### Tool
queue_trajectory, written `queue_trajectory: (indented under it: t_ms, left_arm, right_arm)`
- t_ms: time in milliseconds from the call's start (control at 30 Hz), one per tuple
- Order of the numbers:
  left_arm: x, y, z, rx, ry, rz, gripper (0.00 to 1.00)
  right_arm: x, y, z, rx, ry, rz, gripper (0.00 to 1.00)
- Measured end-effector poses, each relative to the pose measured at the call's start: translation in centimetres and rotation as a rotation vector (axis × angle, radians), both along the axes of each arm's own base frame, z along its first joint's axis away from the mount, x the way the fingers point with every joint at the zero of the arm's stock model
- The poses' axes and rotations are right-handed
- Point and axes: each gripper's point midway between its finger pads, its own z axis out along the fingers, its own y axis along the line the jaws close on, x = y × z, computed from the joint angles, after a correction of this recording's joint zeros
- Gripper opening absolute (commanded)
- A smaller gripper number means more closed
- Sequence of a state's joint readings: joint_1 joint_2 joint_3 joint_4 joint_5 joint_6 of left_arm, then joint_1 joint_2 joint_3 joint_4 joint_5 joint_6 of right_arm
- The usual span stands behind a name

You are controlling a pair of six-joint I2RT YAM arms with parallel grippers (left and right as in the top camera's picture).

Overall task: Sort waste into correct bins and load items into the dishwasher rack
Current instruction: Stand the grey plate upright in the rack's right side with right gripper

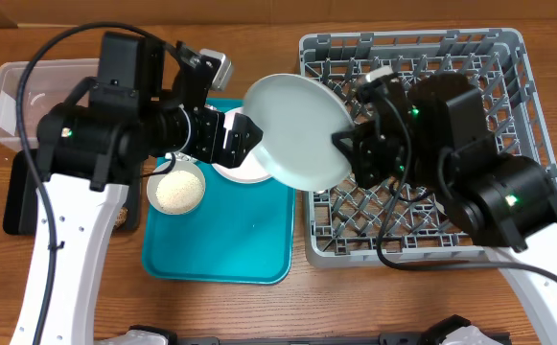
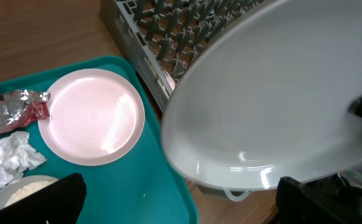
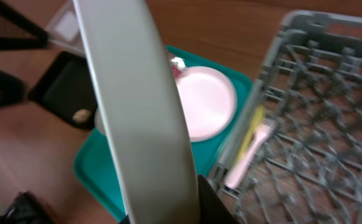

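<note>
My right gripper is shut on the rim of the white plate, holding it tilted in the air between the teal tray and the dishwasher rack. In the right wrist view the white plate stands edge-on in my right gripper. My left gripper is open beside the plate's left rim; its fingers stand wide apart. A pale pink plate, red wrapper, napkin and bowl of rice lie on the tray. The yellow spoon and fork lie in the rack.
The teal tray lies left of the rack. A clear tub stands at the far left, with the black tray in front of it. A brown scrap lies in the black tray. Both arms crowd the middle of the table.
</note>
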State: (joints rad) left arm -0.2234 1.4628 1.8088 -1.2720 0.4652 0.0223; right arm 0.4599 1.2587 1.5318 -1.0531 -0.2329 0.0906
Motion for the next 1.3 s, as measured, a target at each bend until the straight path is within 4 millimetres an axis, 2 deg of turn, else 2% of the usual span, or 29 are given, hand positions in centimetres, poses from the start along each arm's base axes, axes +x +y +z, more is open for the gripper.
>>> queue_trajectory:
  t_ms: [133,200,300,433,500,633,733,900,1067,1300]
  left_arm:
    - [-0.4,0.6,4.0,0.006,-0.090,0.022,1.00]
    - [-0.9,1.9,6.7,0.043,-0.161,0.068,1.00]
    - [-1.4,3.2,8.3,0.086,-0.204,0.117,1.00]
    - [-2.4,6.3,11.2,0.162,-0.280,0.265,1.00]
    - [-3.0,8.0,12.4,0.185,-0.306,0.364,1.00]
    - [-4.0,10.4,14.1,0.199,-0.353,0.506,1.00]
    - [-4.9,11.4,14.8,0.199,-0.378,0.562,1.00]
    - [-5.3,12.0,14.9,0.209,-0.379,0.594,1.00]
    - [-4.8,12.0,14.4,0.222,-0.360,0.594,1.00]
    - [-4.1,11.8,13.9,0.232,-0.343,0.591,1.00]
  right_arm:
    - [0.0,-3.2,-0.5,-0.076,0.015,-0.177,0.04]
    - [-0.1,-5.9,-1.6,-0.147,0.054,-0.325,0.04]
    - [-0.2,-7.8,-2.2,-0.193,0.077,-0.427,0.04]
    - [-0.2,-11.0,-2.8,-0.238,0.108,-0.576,0.04]
    - [-0.2,-13.3,-3.1,-0.255,0.128,-0.668,0.04]
    - [-0.5,-17.3,-3.5,-0.277,0.172,-0.813,0.04]
    - [-0.6,-19.0,-3.6,-0.288,0.182,-0.874,0.04]
    - [-0.5,-19.5,-3.5,-0.310,0.171,-0.864,0.04]
    - [-0.1,-19.5,-3.9,-0.338,0.177,-0.840,0.04]
    - [1.0,-18.7,-5.8,-0.388,0.235,-0.755,0.04]
